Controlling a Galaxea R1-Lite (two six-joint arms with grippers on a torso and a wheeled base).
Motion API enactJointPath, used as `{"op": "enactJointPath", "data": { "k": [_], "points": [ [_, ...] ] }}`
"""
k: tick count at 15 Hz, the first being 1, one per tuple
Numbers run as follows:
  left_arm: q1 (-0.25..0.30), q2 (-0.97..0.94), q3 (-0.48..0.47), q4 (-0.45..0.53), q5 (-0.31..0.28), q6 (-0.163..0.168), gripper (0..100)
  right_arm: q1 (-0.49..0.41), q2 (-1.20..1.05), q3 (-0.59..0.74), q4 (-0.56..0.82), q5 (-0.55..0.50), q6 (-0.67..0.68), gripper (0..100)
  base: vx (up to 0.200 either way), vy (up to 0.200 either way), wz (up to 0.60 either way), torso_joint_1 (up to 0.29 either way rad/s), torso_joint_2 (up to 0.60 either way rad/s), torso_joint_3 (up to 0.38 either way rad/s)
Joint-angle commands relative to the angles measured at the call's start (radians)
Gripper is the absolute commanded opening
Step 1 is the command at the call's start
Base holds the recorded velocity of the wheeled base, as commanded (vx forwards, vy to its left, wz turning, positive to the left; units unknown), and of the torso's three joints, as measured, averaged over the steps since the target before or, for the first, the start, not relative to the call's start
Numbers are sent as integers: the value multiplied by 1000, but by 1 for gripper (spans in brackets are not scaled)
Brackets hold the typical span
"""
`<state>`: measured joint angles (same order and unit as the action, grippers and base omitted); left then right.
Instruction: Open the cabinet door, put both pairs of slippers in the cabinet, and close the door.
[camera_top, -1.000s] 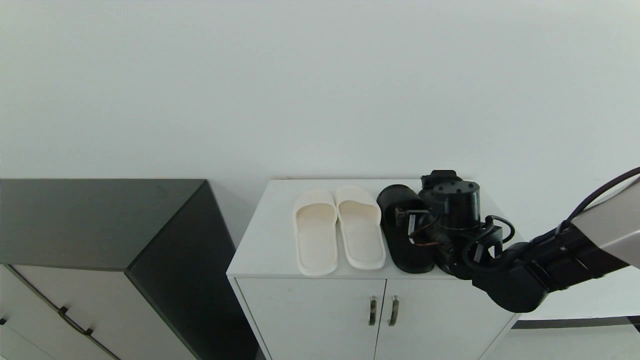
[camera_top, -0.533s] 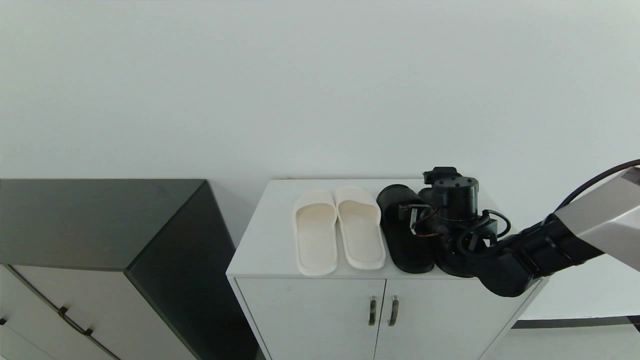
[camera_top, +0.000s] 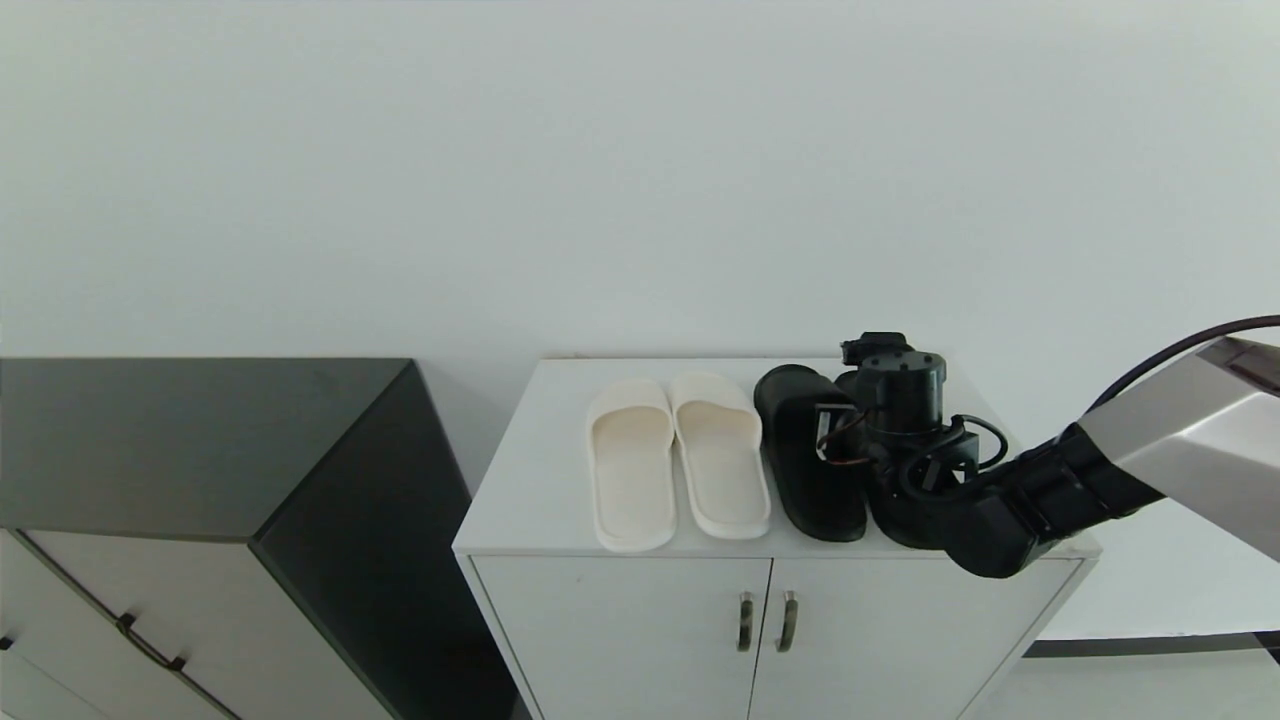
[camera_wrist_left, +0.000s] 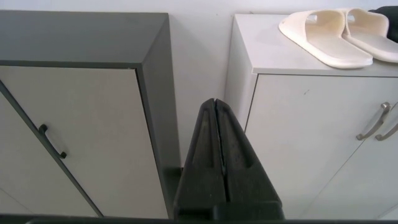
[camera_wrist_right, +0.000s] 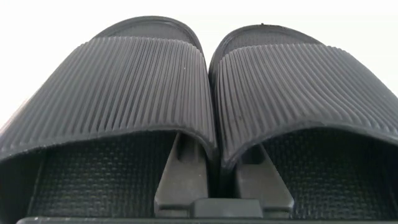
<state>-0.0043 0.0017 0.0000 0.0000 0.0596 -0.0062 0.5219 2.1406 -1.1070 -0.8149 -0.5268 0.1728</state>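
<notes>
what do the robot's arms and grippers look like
The right arm has a silver-grey upper shell, then black links ending in a cylindrical black wrist, with looping black cables and thin reddish wires. The left gripper is black: two flat, tapered fingers with finely textured pads. The right gripper has matching black fingers.
</notes>
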Motion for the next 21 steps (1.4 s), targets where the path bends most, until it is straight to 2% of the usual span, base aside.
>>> {"op": "enactJointPath", "data": {
  "k": [1, 4, 6, 8, 9, 11, 13, 15, 21],
  "points": [
    [0, 0, 0, -2, 0, -1, 0, 1, -16, 3, -1, -2, -1, 0, 0, 0, 0, 0, 0, 0],
    [0, 0, 0, -2, 0, -14, 0, 15, -160, 85, -1, -5, -27, 0, 0, 0, 0, 0, 0, 0],
    [0, 0, 0, -2, 0, -14, 0, 75, -314, 207, 10, 2, -29, 0, 0, 0, 0, 0, 0, 0],
    [0, 0, 0, -2, 0, -14, 0, 135, -447, 317, 31, 53, -38, 0, 0, 0, 0, 0, 0, 0],
    [0, 0, 0, -2, 0, -12, 0, 188, -559, 383, 89, 123, -42, 0, 0, 0, 0, 0, 0, 0],
    [0, 0, 0, -2, 0, -12, 0, 288, -708, 418, 295, 228, -42, 0, 0, 0, 0, 0, 0, 0],
    [0, 0, 0, -2, 0, -12, 0, 316, -788, 427, 442, 364, -36, 0, 0, 0, 0, 0, 0, 0],
    [0, 0, 0, -2, 0, -12, 0, 316, -791, 432, 453, 380, -36, 0, 0, 0, 0, 0, 0, 0],
    [0, 0, 0, -2, 0, -12, 0, 316, -791, 454, 451, 409, -36, 0, -200, 0, 0, 2, 2, 5]
  ]
}}
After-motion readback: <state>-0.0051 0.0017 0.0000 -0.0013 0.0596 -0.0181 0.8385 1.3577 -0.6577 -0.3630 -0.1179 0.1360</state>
